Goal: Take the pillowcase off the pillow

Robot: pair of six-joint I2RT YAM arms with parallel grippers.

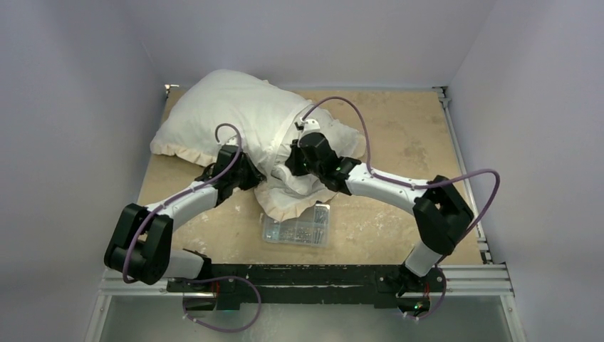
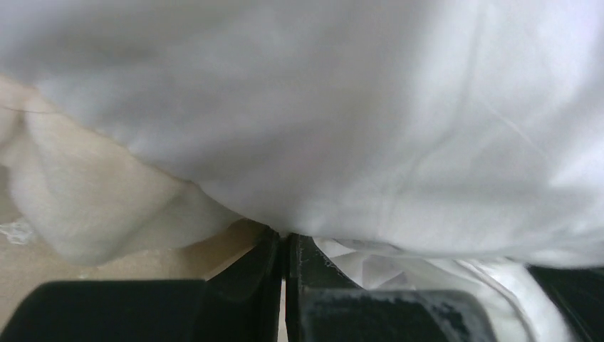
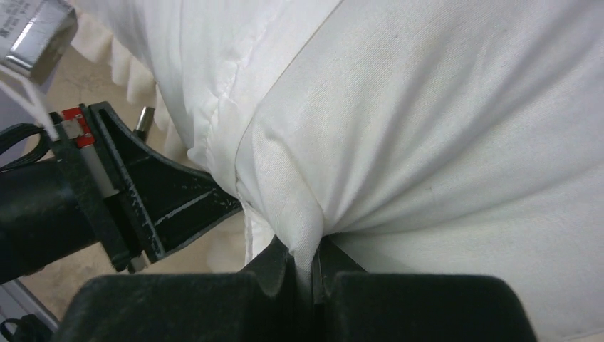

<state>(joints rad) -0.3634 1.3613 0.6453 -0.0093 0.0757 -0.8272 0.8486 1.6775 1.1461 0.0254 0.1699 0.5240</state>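
- The right gripper (image 3: 311, 260) is clamped on a small peak of white cloth, which looks to be the pillow (image 3: 441, 128) itself, just beside the hem of the pillowcase (image 1: 206, 117). So thin a pinch may slide out under a hard pull.
- If that pinch has caught the hem too, both layers would move together and the cover would not come off.
- The left gripper (image 2: 285, 246) has its jaws pressed together under a sag of white fabric. I cannot tell whether any cloth is caught between them — if not, its pull would take nothing.
- The two grippers sit close together at the near side of the bundle, so pulling in crossed directions could knock them into each other.
- The pillow lies at the far left of the surface (image 1: 399, 142), mostly inside the cover, with the frill (image 1: 174, 149) along the near edge. A plump filling may bunch at the opening and jam.
- A clear plastic box (image 1: 295, 226) sits just near the bundle — dragged cloth could sweep it off.
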